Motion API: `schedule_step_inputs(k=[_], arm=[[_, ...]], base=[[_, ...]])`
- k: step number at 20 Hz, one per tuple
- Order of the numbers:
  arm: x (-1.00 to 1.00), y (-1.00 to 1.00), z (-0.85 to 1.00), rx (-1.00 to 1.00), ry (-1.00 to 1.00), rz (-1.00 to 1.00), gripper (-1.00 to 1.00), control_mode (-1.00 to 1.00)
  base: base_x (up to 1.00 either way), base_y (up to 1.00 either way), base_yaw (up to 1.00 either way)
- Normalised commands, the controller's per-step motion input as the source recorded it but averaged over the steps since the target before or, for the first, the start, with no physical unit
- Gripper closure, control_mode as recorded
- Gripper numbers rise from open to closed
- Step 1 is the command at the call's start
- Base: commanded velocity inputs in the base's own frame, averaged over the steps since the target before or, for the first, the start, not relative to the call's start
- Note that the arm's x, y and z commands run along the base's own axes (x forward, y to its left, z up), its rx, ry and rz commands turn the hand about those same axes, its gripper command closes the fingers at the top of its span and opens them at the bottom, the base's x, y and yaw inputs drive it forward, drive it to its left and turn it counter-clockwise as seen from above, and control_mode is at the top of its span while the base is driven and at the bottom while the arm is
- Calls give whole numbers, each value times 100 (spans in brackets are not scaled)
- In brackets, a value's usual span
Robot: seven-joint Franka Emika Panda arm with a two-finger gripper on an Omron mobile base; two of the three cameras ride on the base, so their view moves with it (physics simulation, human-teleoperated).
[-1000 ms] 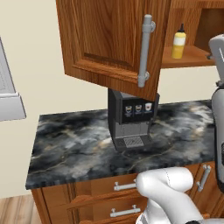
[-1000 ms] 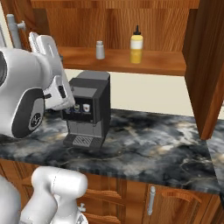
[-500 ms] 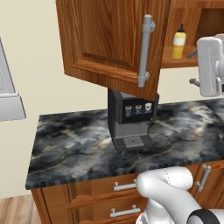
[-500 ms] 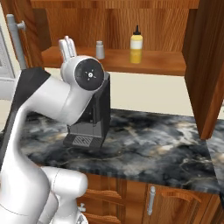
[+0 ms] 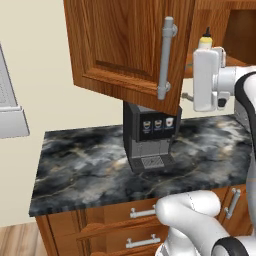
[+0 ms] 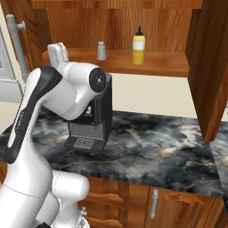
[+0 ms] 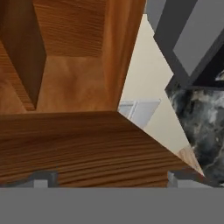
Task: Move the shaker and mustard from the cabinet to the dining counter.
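Both items remain on the cabinet (image 6: 133, 64) shelf: shaker (image 6: 102, 50) at 9 o'clock of the mustard (image 6: 138, 46). Since a second ago the arm has swung left to the inner side of the open left cabinet door, fingers (image 7: 43, 178) spread wide, holding nothing; pushing that door further open comes next.

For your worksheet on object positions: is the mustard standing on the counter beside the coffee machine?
No: the mustard stands upright on the cabinet shelf, right of the shaker.

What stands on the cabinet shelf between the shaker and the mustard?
Nothing: in the right base view, bare wooden shelf runs between the shaker and the mustard.
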Motion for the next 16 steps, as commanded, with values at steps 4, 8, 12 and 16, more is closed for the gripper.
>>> schedule_step_inputs(k=[4, 8, 12, 16], arm=[[-12, 86, 0, 4, 0, 18, -100, -100], [-76, 95, 1, 0, -3, 21, -100, -100], [-100, 100, 0, 0, -10, 21, -100, -100], [-100, 100, 0, -1, -16, 17, -100, -100]], base=[[0, 0, 0], [0, 0, 0], [0, 0, 0], [0, 0, 0]])
